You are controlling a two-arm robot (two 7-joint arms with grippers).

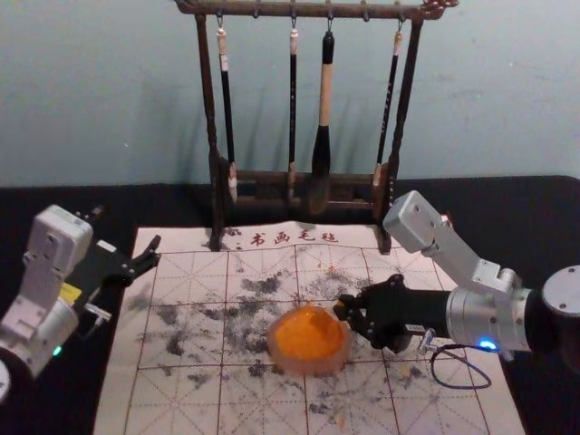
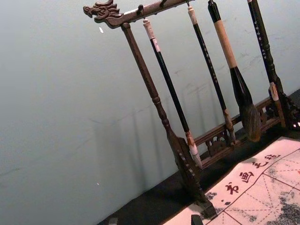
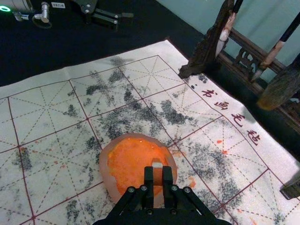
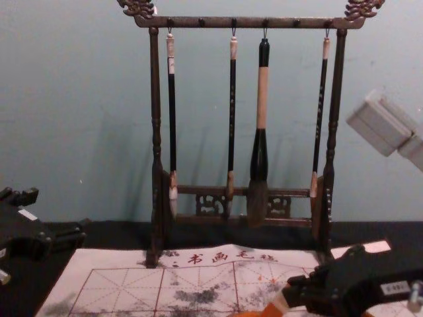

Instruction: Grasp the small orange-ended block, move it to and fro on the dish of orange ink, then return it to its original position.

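Note:
My right gripper (image 1: 347,310) is at the right edge of the dish of orange ink (image 1: 310,337), shut on the small block. In the right wrist view the gripper (image 3: 158,182) pinches the block (image 3: 157,176) over the right part of the dish (image 3: 107,174). From the chest, the block (image 4: 277,305) shows a pale band and an orange end slanting down to the left towards the ink; I cannot tell whether they touch. My left gripper (image 1: 127,229) stays parked at the left, open and empty; its fingertips appear spread at the left wrist view's edge (image 2: 154,221).
A dark wooden rack (image 1: 274,175) with several hanging brushes stands behind the dish, its feet on the far part of the mat. The pale gridded mat (image 1: 186,399) has grey ink smudges and a few orange specks. A loop of cable (image 1: 462,388) hangs below the right arm.

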